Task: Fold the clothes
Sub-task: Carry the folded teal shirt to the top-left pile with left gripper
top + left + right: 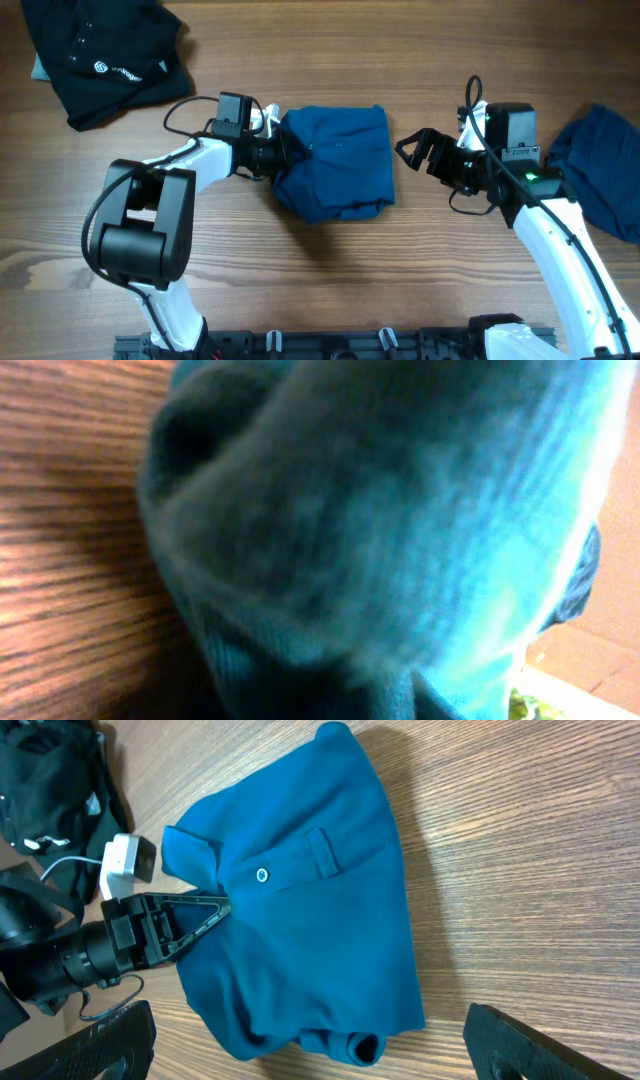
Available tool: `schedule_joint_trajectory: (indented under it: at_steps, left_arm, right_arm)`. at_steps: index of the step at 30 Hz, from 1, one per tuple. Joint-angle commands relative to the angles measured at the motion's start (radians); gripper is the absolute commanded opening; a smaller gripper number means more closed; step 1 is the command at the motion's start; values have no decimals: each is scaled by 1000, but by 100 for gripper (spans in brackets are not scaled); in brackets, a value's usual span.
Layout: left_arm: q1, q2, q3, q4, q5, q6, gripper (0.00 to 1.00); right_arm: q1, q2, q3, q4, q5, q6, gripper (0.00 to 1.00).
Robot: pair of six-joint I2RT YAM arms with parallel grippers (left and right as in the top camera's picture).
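Note:
A mid-blue collared shirt [340, 160] lies folded into a rough square at the middle of the wooden table. Its collar and a button face up in the right wrist view [310, 920]. My left gripper [285, 152] is at the shirt's left edge, next to the collar, and looks shut on the fabric [215, 912]. Blue cloth [400, 510] fills the left wrist view and hides the jaws. My right gripper [420, 150] is open and empty, just right of the shirt and not touching it. A darker blue garment [605, 180] lies crumpled at the right edge.
A black garment with white print [105, 55] lies crumpled at the back left corner; it also shows in the right wrist view [50, 780]. A white cable and small white box [130, 860] sit on the left arm near the shirt's collar.

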Motion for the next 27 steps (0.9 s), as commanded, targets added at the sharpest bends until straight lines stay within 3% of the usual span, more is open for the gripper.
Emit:
schedule_joint_trajectory:
  at_steps: [1, 9, 15, 27]
  left_arm:
    - [-20, 72, -51, -26, -101, 0, 4]
    - [24, 71, -37, 56, -105, -2, 4]
    - [121, 71, -14, 97, -143, -75, 4]
    - [242, 69, 56, 165, -141, -71, 4]
  right_arm:
    - [-3, 9, -5, -1, 18, -13, 100]
    - [-3, 9, -5, -1, 18, -13, 100]
    - [-3, 9, -5, -1, 18, -14, 100]
    - [-3, 9, -5, -5, 19, -32, 100]
